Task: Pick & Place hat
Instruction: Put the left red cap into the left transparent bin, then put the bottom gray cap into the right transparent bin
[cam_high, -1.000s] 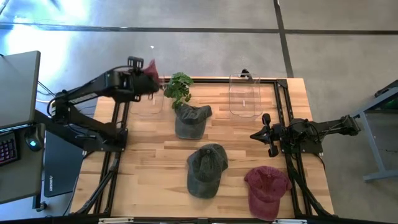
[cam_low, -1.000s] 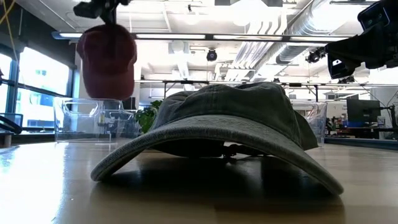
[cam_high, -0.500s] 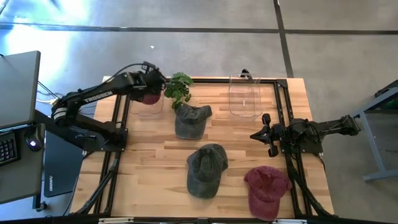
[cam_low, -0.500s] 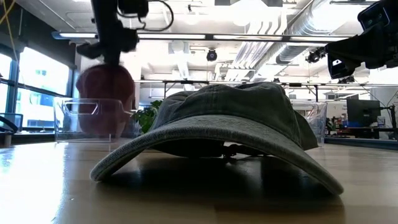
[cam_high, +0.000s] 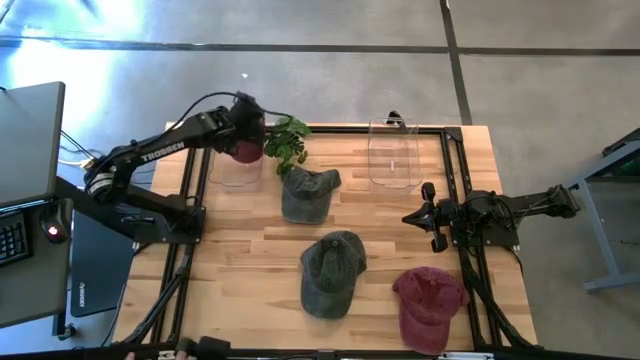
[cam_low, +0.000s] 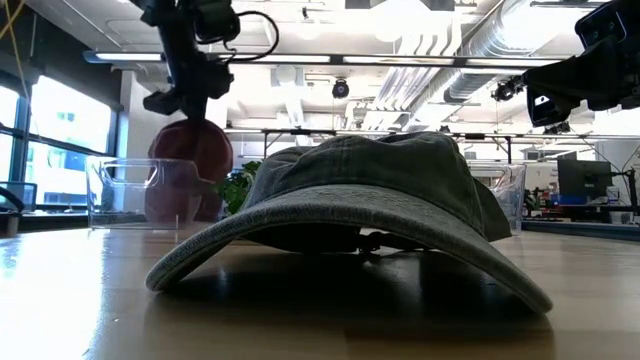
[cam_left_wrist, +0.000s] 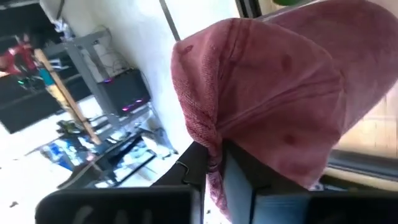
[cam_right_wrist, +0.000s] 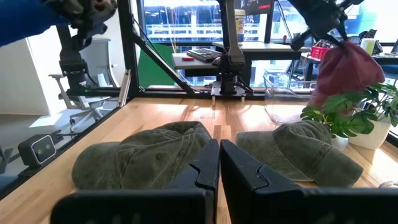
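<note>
I am lowering the left tool (cam_high: 243, 128), pinching the dark red fabric cap (cam_low: 188, 160), from above into the clear plastic bin (cam_high: 238, 172) at eleven o'clock on the table (cam_high: 250, 270); release comes next. Right tool (cam_high: 436, 217), closed empty, is waiting at three o'clock.

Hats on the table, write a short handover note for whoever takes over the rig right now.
Left hand: shut on the red hat, lowered partly into the left clear bin at the table's far edge; not released.
Right hand: shut, empty, waiting at the table's right side.
On the table: one green hat beside the plant, a second green hat at centre, a second red hat near the front right corner. The right clear bin looks empty.
Done: first red hat carried to the bin.
Left: release it, then the three remaining hats.
</note>
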